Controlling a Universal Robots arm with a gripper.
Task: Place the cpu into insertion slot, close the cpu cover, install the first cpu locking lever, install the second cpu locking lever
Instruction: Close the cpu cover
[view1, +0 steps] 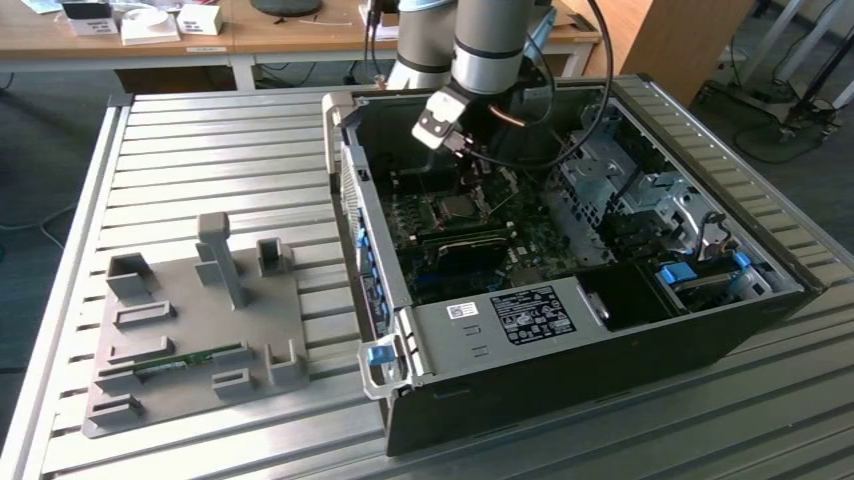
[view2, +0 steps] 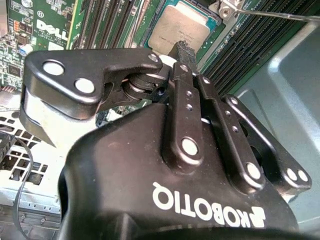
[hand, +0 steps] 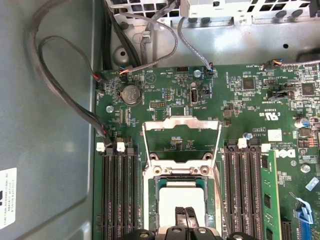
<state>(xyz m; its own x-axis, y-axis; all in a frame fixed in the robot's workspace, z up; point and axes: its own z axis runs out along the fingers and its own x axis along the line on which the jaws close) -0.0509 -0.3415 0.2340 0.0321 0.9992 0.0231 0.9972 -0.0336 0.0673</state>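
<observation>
The cpu (hand: 180, 200) lies flat in the insertion slot (hand: 181, 181) of the green motherboard, its dull silver top showing in both wrist views (view2: 180, 27). The cpu cover (hand: 181, 125), a thin silvery frame, is swung open and leans back from its hinge, away from the socket. My gripper (hand: 186, 216) is shut, its fingertips (view2: 181, 49) pressed together right over the cpu's top; I cannot tell whether they touch it. In the exterior view the gripper (view1: 467, 188) reaches down into the open computer case just above the cpu (view1: 461, 207). A thin wire lever (view2: 270, 12) runs beside the socket.
Long black memory slots (hand: 120, 190) flank the socket on both sides. Loose cables (hand: 60, 75) hang along the case wall. The case's metal walls (view1: 587, 340) and drive bays close in around the board. A grey fixture plate (view1: 200, 330) lies on the slatted table outside the case.
</observation>
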